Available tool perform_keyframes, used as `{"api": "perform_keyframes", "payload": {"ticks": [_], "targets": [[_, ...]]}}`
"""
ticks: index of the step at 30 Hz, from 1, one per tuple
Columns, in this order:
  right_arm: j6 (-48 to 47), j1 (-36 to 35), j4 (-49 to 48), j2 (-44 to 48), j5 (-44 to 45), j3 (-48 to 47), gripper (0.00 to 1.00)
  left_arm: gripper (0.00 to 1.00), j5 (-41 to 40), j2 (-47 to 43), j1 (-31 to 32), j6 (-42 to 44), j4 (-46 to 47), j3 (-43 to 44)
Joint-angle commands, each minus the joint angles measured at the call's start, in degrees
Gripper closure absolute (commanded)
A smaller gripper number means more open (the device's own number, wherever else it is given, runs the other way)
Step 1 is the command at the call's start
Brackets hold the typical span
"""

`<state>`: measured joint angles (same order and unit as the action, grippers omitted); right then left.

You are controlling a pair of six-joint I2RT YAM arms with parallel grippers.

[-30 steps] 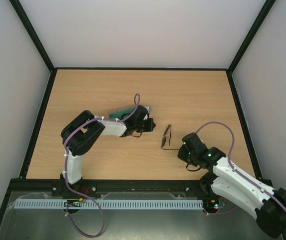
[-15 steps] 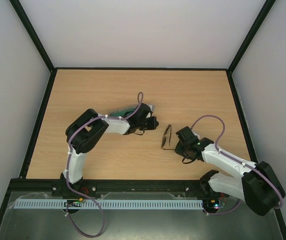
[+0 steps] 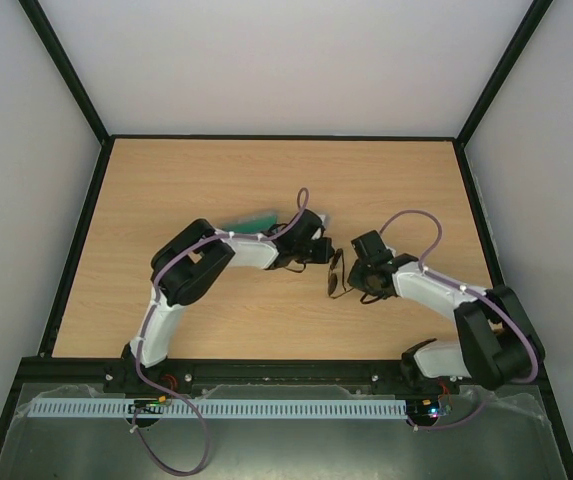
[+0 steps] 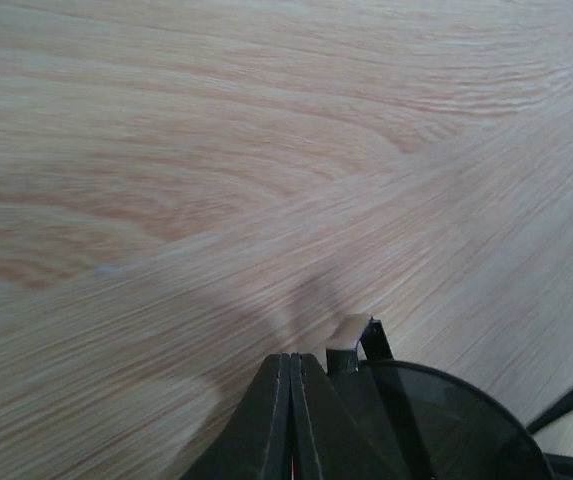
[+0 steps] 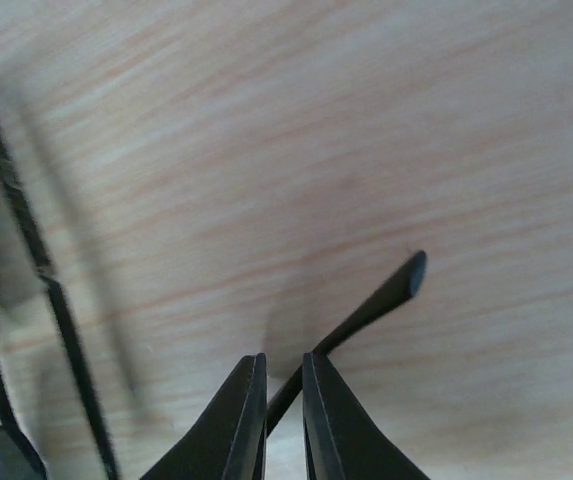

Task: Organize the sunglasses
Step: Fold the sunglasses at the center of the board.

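Sunglasses [image 3: 335,273] mid-table [image 3: 166,180] — case [image 3: 250,218] half hidden behind left arm [image 3: 251,251]

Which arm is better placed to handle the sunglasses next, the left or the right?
Right, probably. The right pincer is closed around a temple arm of the sunglasses, while the left pincer is shut with nothing between its fingers, merely beside a lens.

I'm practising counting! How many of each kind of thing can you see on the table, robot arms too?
sunglasses: 1
case with green lining: 1, partly hidden
robot arms: 2, the left arm and the right arm
Total: 4
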<state>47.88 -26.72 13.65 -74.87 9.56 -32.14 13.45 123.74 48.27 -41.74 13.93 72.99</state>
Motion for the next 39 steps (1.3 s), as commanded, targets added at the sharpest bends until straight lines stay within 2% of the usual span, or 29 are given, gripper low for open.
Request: {"api": "perform_keyframes", "payload": {"ticks": [1,14,26,39], "targets": [[-3.2,0.8,-2.6,-4.7,0.4,-2.6,0.88,0.97,-0.6,2.8,1.4,0.9,-3.6,2.9],[-7.1,1.2,-7.3,-11.2,-2.9,-7.4,0.91,0.97,-1.7,5.4,2.3,1.5,-6.4,6.6],[-6.9,1.6,-7.0,3.3,-3.0,0.8,0.88,0.97,-2.3,1.9,0.7,2.1,-5.7,2.0],[-6.5,1.8,-13.6,-4.9,-9.6,0.8,0.85,0.98,-2.1,2.9,2.1,1.6,-5.6,1.6]]}}
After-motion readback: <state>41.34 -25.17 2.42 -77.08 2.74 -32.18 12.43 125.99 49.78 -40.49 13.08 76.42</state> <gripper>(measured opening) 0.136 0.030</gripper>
